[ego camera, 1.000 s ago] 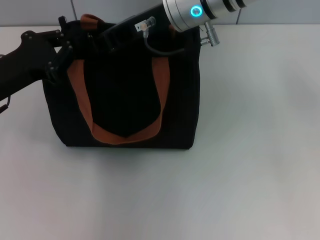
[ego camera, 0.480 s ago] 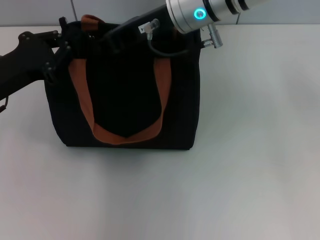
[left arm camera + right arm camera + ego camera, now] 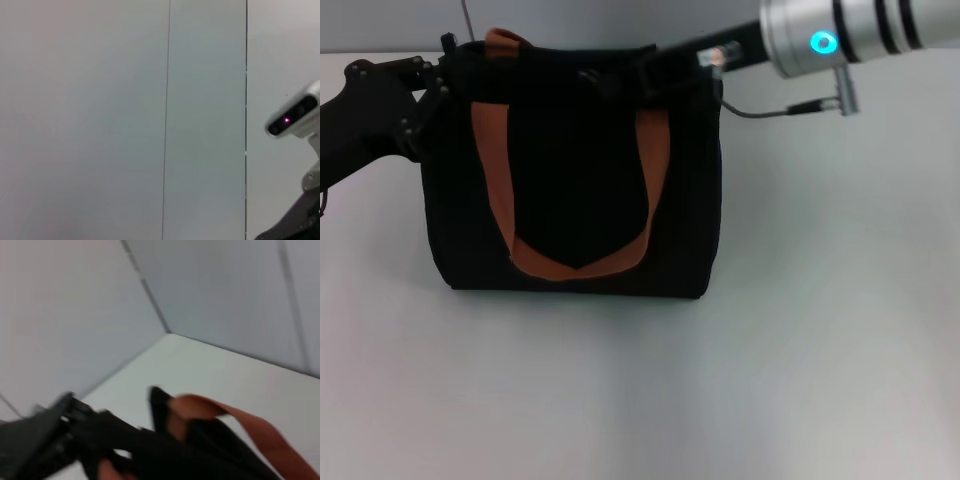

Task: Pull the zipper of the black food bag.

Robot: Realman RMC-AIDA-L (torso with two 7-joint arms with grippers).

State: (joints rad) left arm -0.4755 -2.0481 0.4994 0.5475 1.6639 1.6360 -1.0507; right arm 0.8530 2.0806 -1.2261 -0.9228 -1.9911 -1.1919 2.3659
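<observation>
Head view shows the black food bag (image 3: 575,170) upright on the white table (image 3: 800,330), with the right gripper (image 3: 655,72) now near the middle of its top edge, having slid rightward along the top edge from near the left end. The left gripper (image 3: 432,85) stays at the top left corner. Neither gripper's grip can be told; the zipper is hidden.

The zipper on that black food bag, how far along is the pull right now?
Done: the left gripper is at the top left corner of the black food bag, apparently bracing it. In hand: the right gripper sits at the top edge just right of the middle, where the zip line runs. The zipper pull itself is hidden, so how far it has travelled cannot be told. Left: confirming the zip's full run, then letting go.
</observation>
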